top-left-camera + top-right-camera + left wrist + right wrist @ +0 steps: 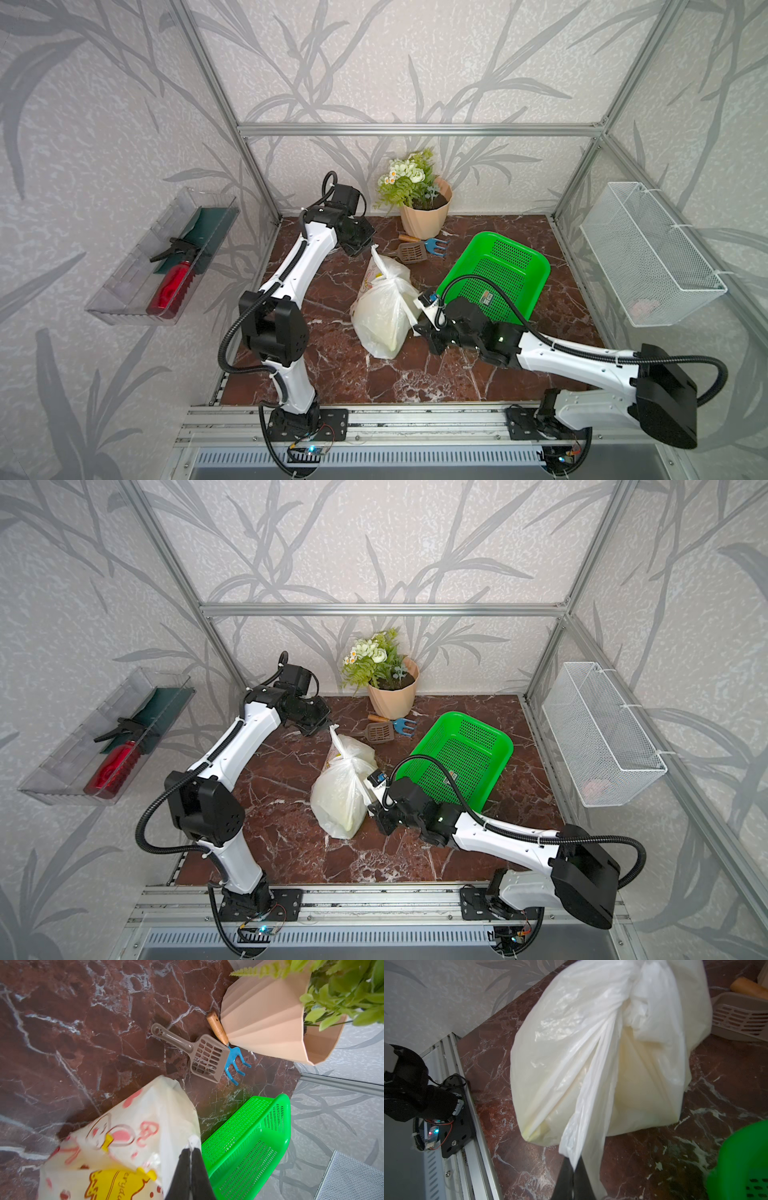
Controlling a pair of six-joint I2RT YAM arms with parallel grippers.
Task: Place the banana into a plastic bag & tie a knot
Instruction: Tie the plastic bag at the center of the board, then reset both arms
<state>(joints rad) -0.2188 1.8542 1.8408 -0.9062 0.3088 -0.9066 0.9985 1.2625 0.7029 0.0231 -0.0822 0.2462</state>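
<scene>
Both grippers are clamped shut on the handles, pulling in opposite directions: the left gripper (190,1152) pinches the tip of one handle strip (376,257) towards the back of the table (332,374), while the right gripper (573,1164) pinches the other handle strip (593,1084) on the side nearest the green basket (498,270). Neither pair of jaws shows any gap beyond the thin film between them. This hold makes sense as a tightening pull, since the two strips meet at the knot (634,1004), a bunched twist on top of the plastic bag (384,316), and drawing the ends apart would cinch it down. The bag sits on the marble-patterned table between the arms, just beside the basket, its body resting on the surface so that only the strips are taut. The banana (637,1088) is, I judge, the pale yellow mass showing through the film low inside the bag. The task looks close to done, though the views do not show how firmly the knot has set.
</scene>
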